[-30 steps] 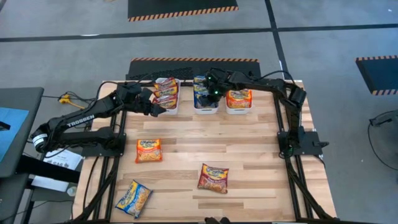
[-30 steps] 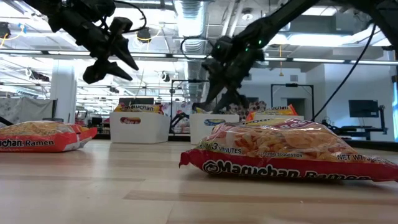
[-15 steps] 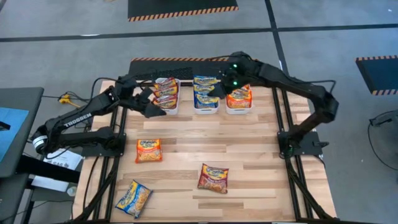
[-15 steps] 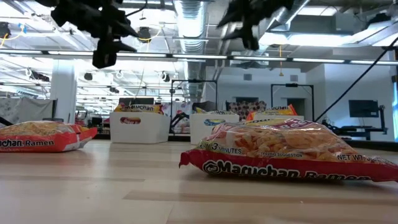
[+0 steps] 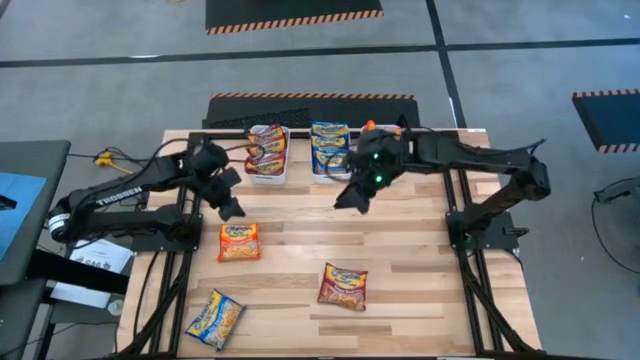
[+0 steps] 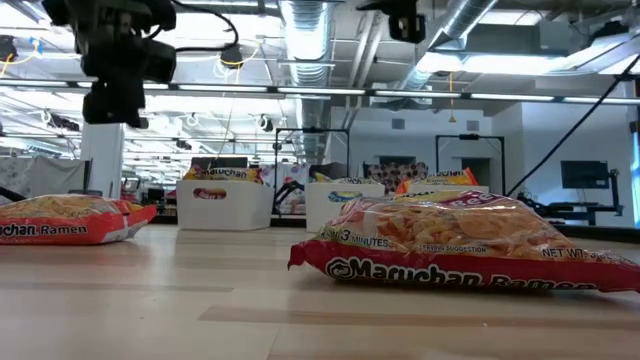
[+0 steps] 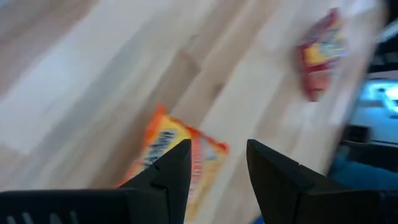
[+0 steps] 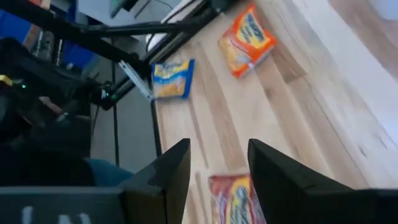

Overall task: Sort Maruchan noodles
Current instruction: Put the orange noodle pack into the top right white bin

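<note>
Three Maruchan noodles packets lie flat on the wooden table: an orange one point(image 5: 239, 241), a dark red one point(image 5: 343, 286) and a blue one point(image 5: 215, 318) by the near left corner. More packets stand in the white bins at the far edge, red in the left bin point(image 5: 266, 152) and blue in the middle bin point(image 5: 330, 150). My left gripper point(image 5: 228, 207) hovers open just beyond the orange packet point(image 7: 168, 143), tipped down at it. My right gripper point(image 5: 350, 197) hangs open, high over the table's middle, and looks down on the red packet point(image 8: 236, 199). Both are empty.
A third bin with orange packets point(image 5: 371, 127) sits mostly hidden under my right arm at the far right. In the low view the bins point(image 6: 225, 203) stand behind the red packet point(image 6: 460, 245). Bare wood lies between the three loose packets and the bins.
My right gripper has risen from the middle bin and swung out toward the table's middle and near edge, staying open. My left gripper has drawn back from the left bin toward the orange packet and tipped downward. No packet has moved.
</note>
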